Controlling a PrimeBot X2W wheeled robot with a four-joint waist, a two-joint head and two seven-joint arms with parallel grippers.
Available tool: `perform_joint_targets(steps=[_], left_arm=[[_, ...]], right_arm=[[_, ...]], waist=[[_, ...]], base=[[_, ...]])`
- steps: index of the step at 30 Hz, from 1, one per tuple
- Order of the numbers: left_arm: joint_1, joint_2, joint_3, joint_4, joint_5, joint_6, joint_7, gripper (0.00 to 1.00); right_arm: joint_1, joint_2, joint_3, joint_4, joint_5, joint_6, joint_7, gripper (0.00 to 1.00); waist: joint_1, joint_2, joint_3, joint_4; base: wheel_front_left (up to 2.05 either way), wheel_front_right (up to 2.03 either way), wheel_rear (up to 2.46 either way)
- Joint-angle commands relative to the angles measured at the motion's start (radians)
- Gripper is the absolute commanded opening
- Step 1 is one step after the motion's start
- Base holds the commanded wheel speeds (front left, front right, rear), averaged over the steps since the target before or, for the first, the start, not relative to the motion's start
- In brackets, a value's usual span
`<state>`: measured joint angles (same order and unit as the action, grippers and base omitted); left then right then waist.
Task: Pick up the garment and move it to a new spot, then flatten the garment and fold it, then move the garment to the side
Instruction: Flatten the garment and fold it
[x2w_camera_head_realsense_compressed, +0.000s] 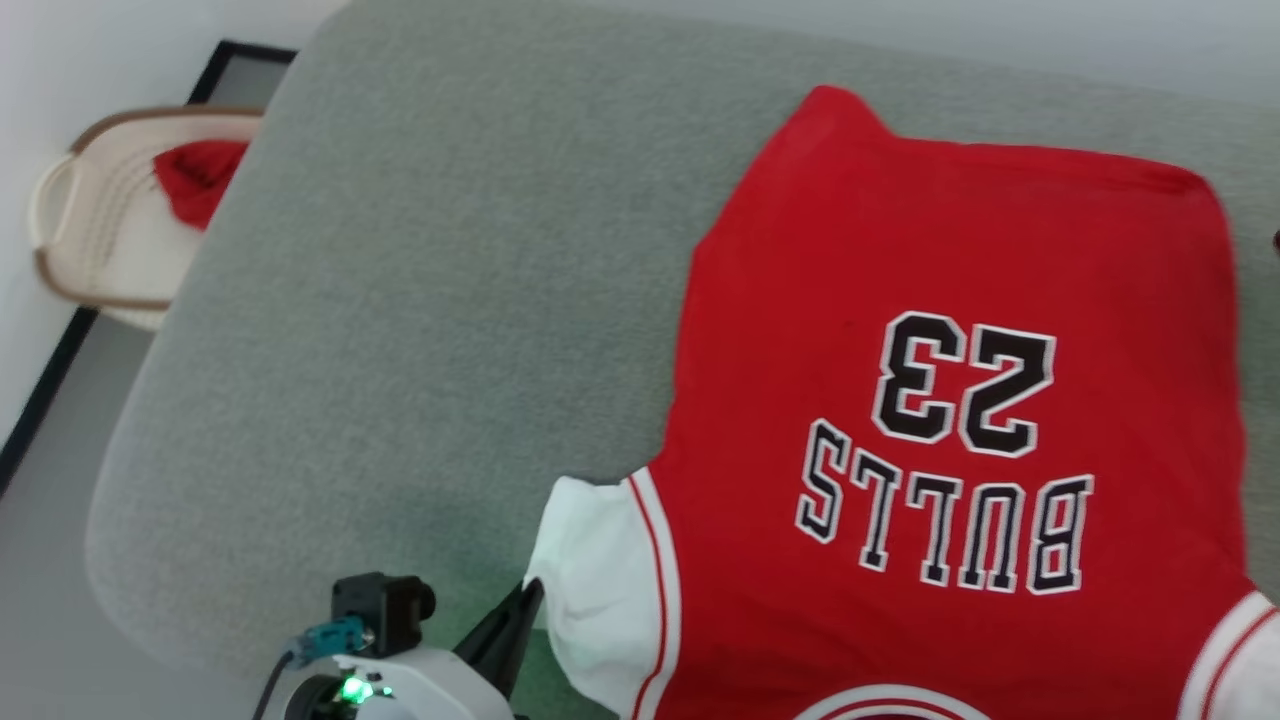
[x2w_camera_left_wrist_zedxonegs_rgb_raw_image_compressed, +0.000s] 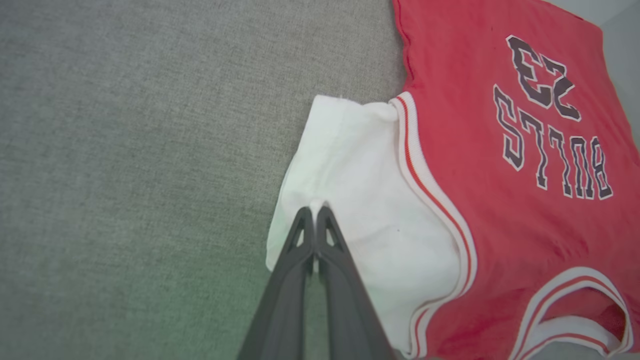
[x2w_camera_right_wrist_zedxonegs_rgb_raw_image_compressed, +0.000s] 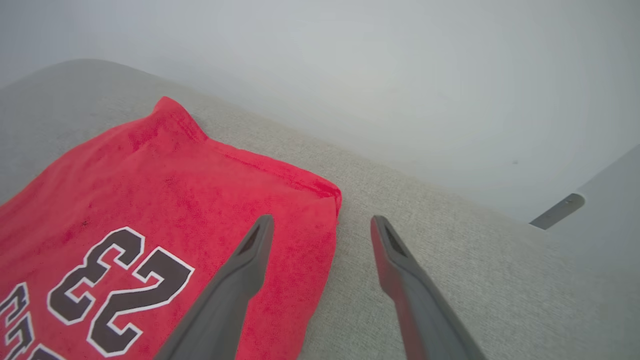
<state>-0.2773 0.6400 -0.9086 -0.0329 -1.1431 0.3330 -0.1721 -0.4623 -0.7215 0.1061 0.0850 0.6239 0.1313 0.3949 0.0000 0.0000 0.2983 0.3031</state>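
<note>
Looking along our left jaws, we see them closed tight, the two dark fingers pressed together with a small nub of white cloth pinched at their tips. That cloth belongs to the white sleeve of the garment, a red jersey lying spread out, printed side up, on the grey padded surface. The sleeve fans out ahead of these jaws and to their right. Past its red-and-white striped trim, the red body stretches farther right, carrying the number "23" and the word "BULLS". The neck opening lies to the right of the left jaws, level with their base. To their left we find bare grey padding. Our right jaws stand wide open with nothing between them. Their left finger hangs over the red cloth near a hem corner, while the other finger sits over bare padding. The garment's side edge runs under the gap, closer to the left finger, and the corner lies just ahead of the tips. The "23" sits to the left of these jaws, and a pale wall rises ahead of them beyond the padding's far edge. These fingers do not touch the cloth. Well ahead and to the left of our left jaws, off the padding's edge, a cream basket holds a small red cloth lump.
</note>
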Motion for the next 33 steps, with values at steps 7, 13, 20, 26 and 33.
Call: perform_joint_targets(steps=[7,13,20,26,33], left_arm=[[-0.055,-0.065,-0.022,0.052,0.02,-0.05,-0.009,0.0],[-0.088,-0.11,-0.036,0.096,0.028,-0.089,-0.015,0.0],[-0.111,-0.148,-0.044,0.137,0.035,-0.118,-0.023,0.0],[-0.121,-0.164,-0.043,0.173,0.034,-0.129,-0.028,0.0],[-0.112,-0.162,-0.032,0.198,0.027,-0.13,-0.038,0.0]], right_arm=[[-0.18,-0.055,0.092,0.181,0.017,-0.001,0.103,1.0],[-0.305,-0.058,0.134,0.34,0.004,-0.001,0.208,1.0],[-0.398,0.011,0.127,0.523,0.001,-0.001,0.33,1.0],[-0.438,0.055,0.174,0.639,-0.047,-0.001,0.463,0.0],[-0.491,0.059,0.162,0.655,-0.058,-0.001,0.483,0.0]], waist=[[0.0,0.0,0.1,0.125],[0.0,0.0,0.145,0.168],[0.0,0.0,0.171,0.189],[0.0,0.0,0.171,0.191],[0.0,0.0,0.145,0.162]], base=[[0.0,0.0,0.0],[0.0,0.0,0.0],[0.0,0.0,0.0],[0.0,0.0,0.0],[0.0,0.0,0.0]])
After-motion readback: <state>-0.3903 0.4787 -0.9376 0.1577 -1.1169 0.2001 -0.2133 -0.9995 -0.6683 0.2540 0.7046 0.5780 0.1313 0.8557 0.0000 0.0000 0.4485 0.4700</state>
